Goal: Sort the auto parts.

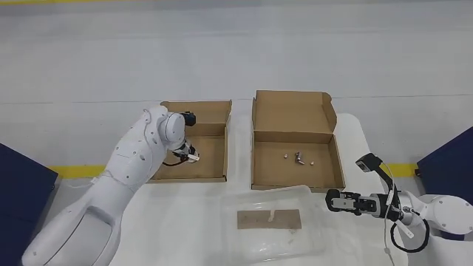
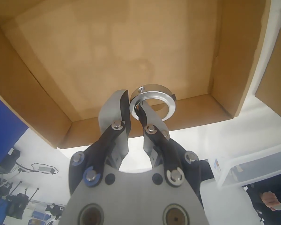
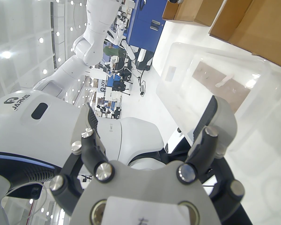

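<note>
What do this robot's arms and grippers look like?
Both arms, left arm and right arm, have smooth white shells, with black cables looping at the wrists. The left gripper and right gripper have grey metal plates, black linkages with silver bolts, and silver fingers lined with black pads.

The left claw (image 2: 132, 104) pinches a silver ring (image 2: 154, 89) by its wall: one finger passes through the hole, the other presses on the outside. A small threaded hole shows in the ring's outer band, and a dark notch on the far side. Behind them lies the bare brown floor of an open cardboard box (image 2: 107, 47), the ring seen against its near wall. The box stands on a white desk (image 2: 224, 136), with a second cardboard box (image 2: 275, 78) just beside it and a clear plastic bin (image 2: 248, 162) nearer the arm
</note>
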{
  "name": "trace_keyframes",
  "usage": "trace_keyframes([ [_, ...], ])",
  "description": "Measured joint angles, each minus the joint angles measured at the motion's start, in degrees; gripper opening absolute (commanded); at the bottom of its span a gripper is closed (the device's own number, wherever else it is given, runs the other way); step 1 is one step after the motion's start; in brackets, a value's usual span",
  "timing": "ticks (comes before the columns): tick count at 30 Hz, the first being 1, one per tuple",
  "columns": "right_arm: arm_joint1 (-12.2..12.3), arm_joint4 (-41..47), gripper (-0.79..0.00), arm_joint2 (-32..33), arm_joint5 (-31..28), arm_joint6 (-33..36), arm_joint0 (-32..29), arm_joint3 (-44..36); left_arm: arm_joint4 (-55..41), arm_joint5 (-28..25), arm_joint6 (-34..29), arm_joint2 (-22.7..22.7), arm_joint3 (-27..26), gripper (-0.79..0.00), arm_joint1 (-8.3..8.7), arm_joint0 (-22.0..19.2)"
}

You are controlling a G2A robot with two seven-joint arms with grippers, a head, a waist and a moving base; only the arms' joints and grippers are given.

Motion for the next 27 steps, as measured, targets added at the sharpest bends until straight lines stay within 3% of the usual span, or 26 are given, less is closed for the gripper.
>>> trace_keyframes([
  [10, 0.0, 0.0, 0.0, 0.0, 0.0, 0.0, 0.0, 0.0, -2.8, 1.5, 7.9, 3.5, 12.3, -0.785, -5.7, -2.2],
  [19, 0.0, 0.0, 0.0, 0.0, 0.0, 0.0, 0.0, 0.0, -2.9, 1.5, 8.5, 3.4, 12.4, -0.785, -5.75, -2.0],
  [27, 0.0, 0.0, 0.0, 0.0, 0.0, 0.0, 0.0, 0.0, -3.1, 5.3, 15.0, 1.4, 14.5, -0.785, -5.5, -1.3],
])
